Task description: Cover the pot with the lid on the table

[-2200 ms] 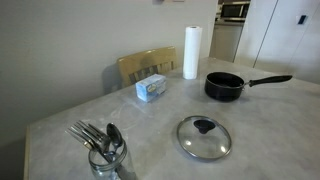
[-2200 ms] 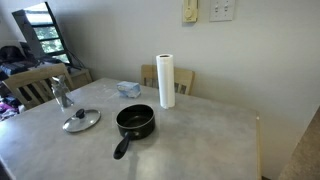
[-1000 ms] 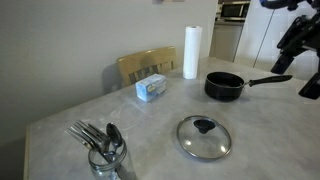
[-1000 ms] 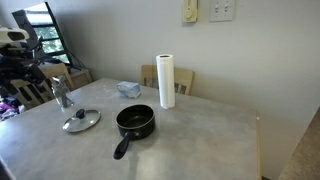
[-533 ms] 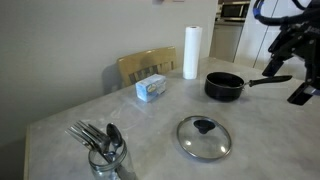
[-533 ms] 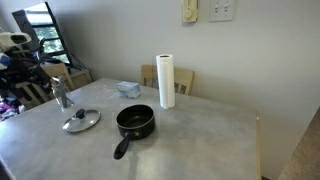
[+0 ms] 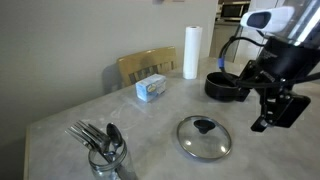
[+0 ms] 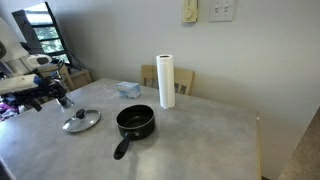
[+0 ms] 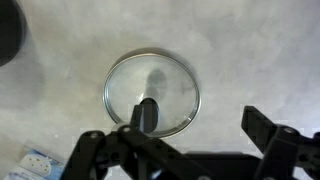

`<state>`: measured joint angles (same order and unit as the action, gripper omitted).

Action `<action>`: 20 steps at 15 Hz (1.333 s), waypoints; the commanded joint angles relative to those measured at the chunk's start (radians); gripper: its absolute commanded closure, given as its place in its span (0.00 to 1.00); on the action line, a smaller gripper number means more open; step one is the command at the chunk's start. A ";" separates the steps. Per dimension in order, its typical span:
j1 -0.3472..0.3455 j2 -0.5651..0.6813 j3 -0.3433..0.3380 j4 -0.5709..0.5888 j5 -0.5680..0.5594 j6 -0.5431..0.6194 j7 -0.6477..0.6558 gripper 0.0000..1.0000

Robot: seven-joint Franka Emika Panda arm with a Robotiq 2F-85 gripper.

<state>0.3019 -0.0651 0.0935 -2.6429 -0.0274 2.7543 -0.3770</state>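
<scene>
The arm extends over the tabletop [image 7: 70,118] and bends downward, with its end effector [image 7: 274,114] hanging above the tabletop beside the one lid [image 7: 204,137], not touching it. In the wrist view its fingers [image 9: 268,133] are spread wide and grip nothing. The lid lies flat, knob up, near the one pot [image 8: 135,122]. One paper towel roll [image 7: 191,52], one small box [image 7: 152,88], one jar of cutlery [image 7: 105,152] and a wooden chair back [image 7: 140,64] stand around them. In an exterior view the arm hides part of the pot.

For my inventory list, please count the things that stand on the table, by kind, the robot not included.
pot: 1
glass lid: 1
paper towel roll: 1
small blue-and-white box: 1
holder with cutlery: 1
Total: 5
</scene>
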 commanded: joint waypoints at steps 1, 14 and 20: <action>-0.033 0.031 0.038 0.022 0.001 0.001 0.001 0.00; -0.075 0.305 0.029 0.220 -0.225 0.072 0.084 0.00; -0.062 0.452 0.010 0.347 -0.287 0.068 0.219 0.00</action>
<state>0.2422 0.3094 0.1015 -2.3540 -0.3101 2.8053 -0.1936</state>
